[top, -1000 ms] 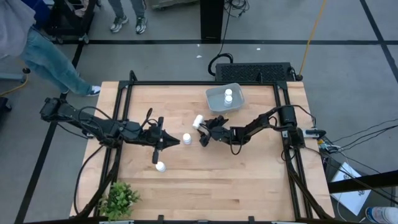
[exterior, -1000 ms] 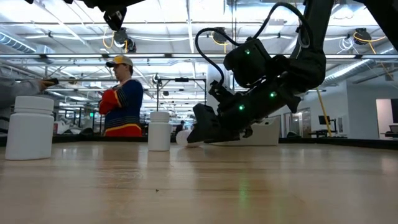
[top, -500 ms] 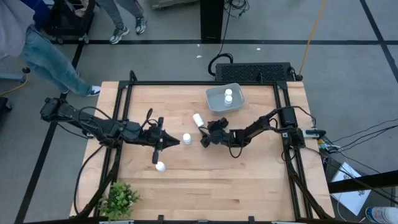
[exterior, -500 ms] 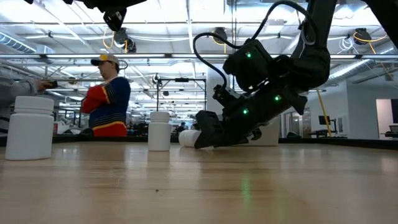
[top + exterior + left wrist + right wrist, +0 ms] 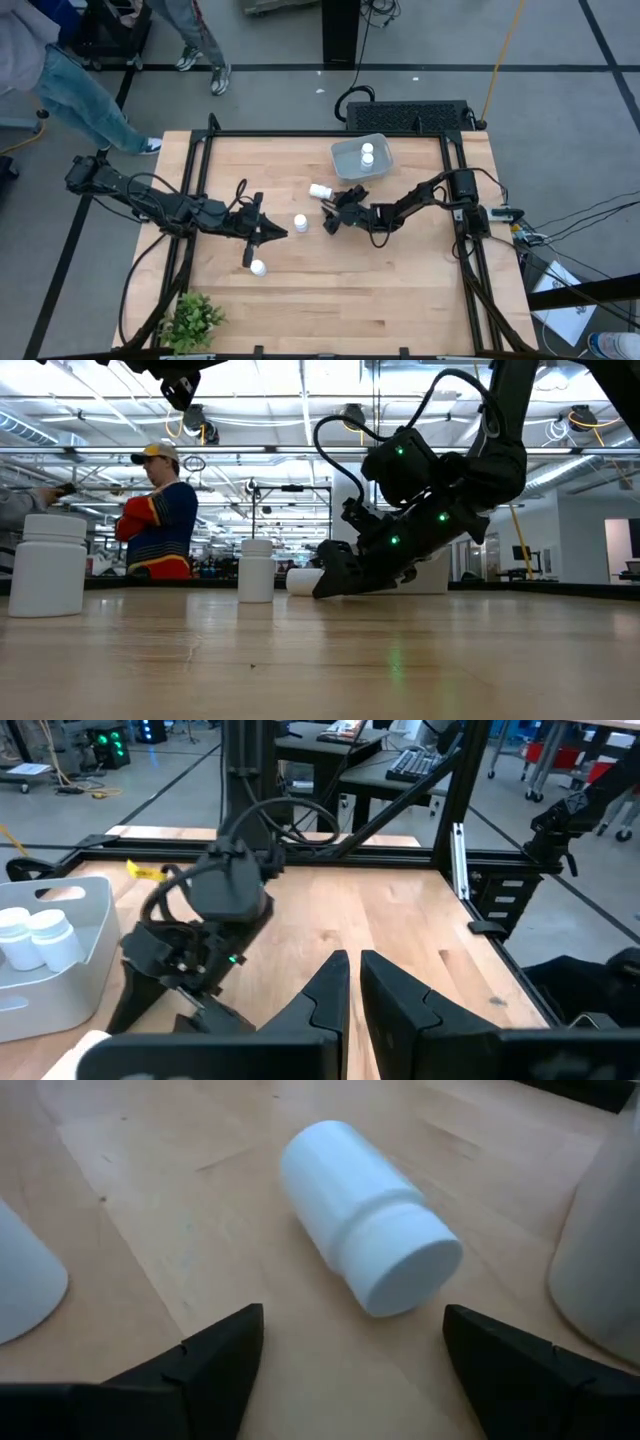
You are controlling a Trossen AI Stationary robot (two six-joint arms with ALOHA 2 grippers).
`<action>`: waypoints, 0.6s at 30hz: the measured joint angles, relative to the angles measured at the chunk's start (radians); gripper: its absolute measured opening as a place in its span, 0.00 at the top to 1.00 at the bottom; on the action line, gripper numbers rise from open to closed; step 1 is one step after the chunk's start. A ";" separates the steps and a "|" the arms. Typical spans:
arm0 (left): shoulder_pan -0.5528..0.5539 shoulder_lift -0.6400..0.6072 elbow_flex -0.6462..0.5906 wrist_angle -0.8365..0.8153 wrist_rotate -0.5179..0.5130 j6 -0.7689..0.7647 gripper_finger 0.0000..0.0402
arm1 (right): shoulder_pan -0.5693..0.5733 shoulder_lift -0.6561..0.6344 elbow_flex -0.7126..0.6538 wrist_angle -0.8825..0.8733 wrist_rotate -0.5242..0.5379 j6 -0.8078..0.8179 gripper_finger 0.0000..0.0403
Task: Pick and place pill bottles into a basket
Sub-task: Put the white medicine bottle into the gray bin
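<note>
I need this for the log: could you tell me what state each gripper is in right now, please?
Left gripper: shut, holding nothing.
Right gripper: open, empty, with the lying pill bottle just ahead of its fingers.

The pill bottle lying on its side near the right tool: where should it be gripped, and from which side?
Grip the toppled pill bottle across its round body, just behind the cap. It lies flat on the table, cap towards the open right tool, so come in low from the cap end, a finger on each curved side.
</note>
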 joint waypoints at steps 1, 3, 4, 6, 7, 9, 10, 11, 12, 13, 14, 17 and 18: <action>-0.001 0.000 0.000 0.000 0.000 0.000 0.91 | -0.001 0.000 -0.004 0.017 -0.020 -0.005 0.25; -0.002 0.000 0.000 0.000 0.000 0.000 0.91 | -0.001 0.001 -0.007 0.034 -0.042 -0.009 0.25; -0.002 0.000 0.000 -0.001 0.000 0.001 0.91 | 0.000 0.001 -0.007 0.038 -0.046 -0.012 0.26; -0.002 0.000 0.000 -0.012 0.000 0.003 0.91 | 0.009 0.002 -0.007 0.052 -0.049 -0.038 0.26; -0.002 0.000 0.000 -0.016 -0.001 0.003 0.91 | 0.015 0.003 -0.008 0.060 -0.044 -0.056 0.26; -0.002 0.000 0.000 -0.022 -0.017 0.003 0.91 | 0.026 0.004 -0.008 0.066 -0.047 -0.066 0.26; -0.002 0.000 0.000 -0.023 -0.026 0.003 0.91 | 0.031 0.004 -0.008 0.067 -0.050 -0.067 0.26; -0.002 0.000 0.000 -0.023 -0.031 0.003 0.91 | 0.037 0.004 -0.008 0.070 -0.052 -0.075 0.26; -0.002 0.000 0.000 -0.023 -0.032 0.003 0.91 | 0.044 -0.003 -0.008 0.069 -0.055 -0.089 0.26; -0.002 0.000 0.000 -0.023 -0.034 0.003 0.91 | 0.053 -0.011 -0.009 0.065 -0.066 -0.115 0.26; -0.002 0.000 0.000 -0.023 -0.034 0.003 0.91 | 0.061 -0.025 -0.009 0.065 -0.095 -0.150 0.26; -0.002 0.000 0.000 -0.022 -0.035 0.002 0.91 | 0.072 -0.111 0.000 0.019 -0.198 -0.239 0.26; -0.002 0.000 0.000 -0.021 -0.035 -0.004 0.91 | 0.070 -0.149 0.015 -0.019 -0.222 -0.253 0.27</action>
